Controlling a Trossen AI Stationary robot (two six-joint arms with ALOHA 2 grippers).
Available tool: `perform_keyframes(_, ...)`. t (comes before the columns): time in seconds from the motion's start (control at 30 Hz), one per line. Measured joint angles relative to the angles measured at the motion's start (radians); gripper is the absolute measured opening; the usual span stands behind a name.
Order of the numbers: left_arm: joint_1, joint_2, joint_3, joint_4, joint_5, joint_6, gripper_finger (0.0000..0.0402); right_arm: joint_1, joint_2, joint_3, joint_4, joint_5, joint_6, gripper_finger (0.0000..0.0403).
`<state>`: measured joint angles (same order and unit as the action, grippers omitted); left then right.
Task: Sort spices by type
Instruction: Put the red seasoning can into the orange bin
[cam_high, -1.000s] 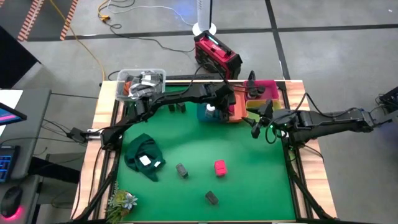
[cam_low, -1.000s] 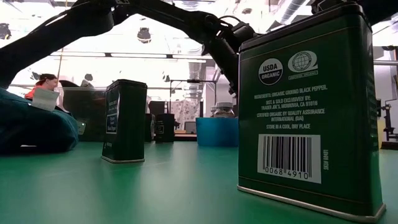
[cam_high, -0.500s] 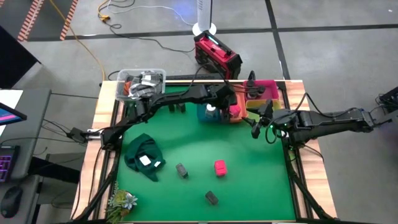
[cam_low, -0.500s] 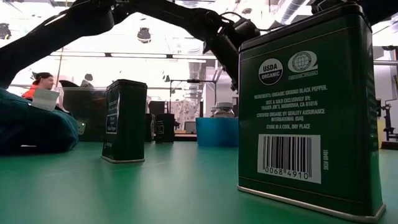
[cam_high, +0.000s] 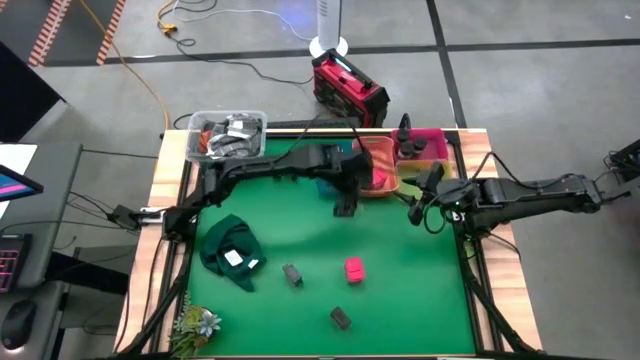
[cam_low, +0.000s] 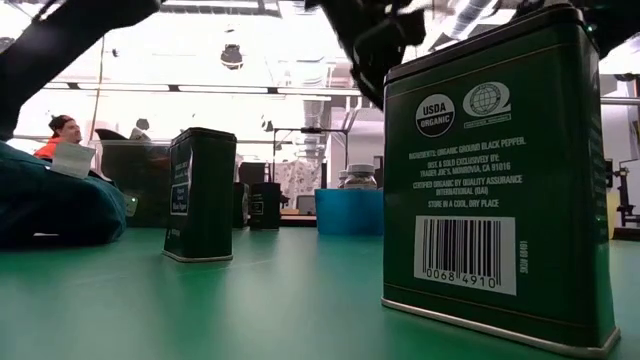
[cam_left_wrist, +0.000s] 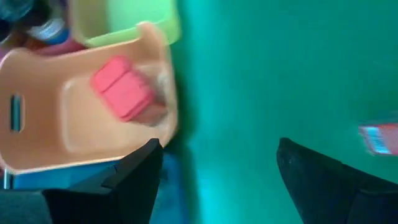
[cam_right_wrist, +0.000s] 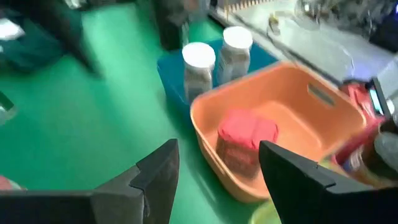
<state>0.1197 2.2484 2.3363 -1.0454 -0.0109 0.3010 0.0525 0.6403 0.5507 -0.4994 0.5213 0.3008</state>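
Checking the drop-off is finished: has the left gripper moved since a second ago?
Yes. The left gripper has pulled back from over the orange plastic bin toward the table's middle, open and empty.

Blurred red-pink box (cam_left_wrist: 380, 137) at edge

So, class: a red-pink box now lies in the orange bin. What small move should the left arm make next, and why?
Probably swing the open, empty left gripper toward the red-pink box on the green mat. One red-pink box already lies in the orange bin, so this loose one likely belongs with it.
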Motion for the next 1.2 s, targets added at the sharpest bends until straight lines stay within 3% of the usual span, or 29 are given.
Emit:
perform_keyframes(0.23,-0.145,-0.007,0.0,-0.018,-0.172,0.017,0.0302,0.0,0.001,0.0,-0.039,0.0,0.05,0.0249)
perform_keyframes(0.33,-0.18,-0.007,0.0,-0.028,-0.198,0.011,0.0302,0.001,0.001,0.0,-0.039,0.0,0.063,0.0249)
perform_keyframes(0.77,-0.256,-0.007,0.0,-0.043,-0.188,0.036,0.0302,0.0,0.003,0.0,-0.04,0.0,0.096,0.0249)
perform_keyframes(0.9,-0.277,-0.007,-0.008,-0.036,-0.173,0.116,0.0302,0.0,0.003,0.0,-0.039,0.0,0.095,0.0249)
perform_keyframes(1.2,-0.293,-0.005,-0.183,0.0,-0.113,0.319,0.0302,0.0,0.031,0.002,-0.027,0.0,0.094,0.0249)
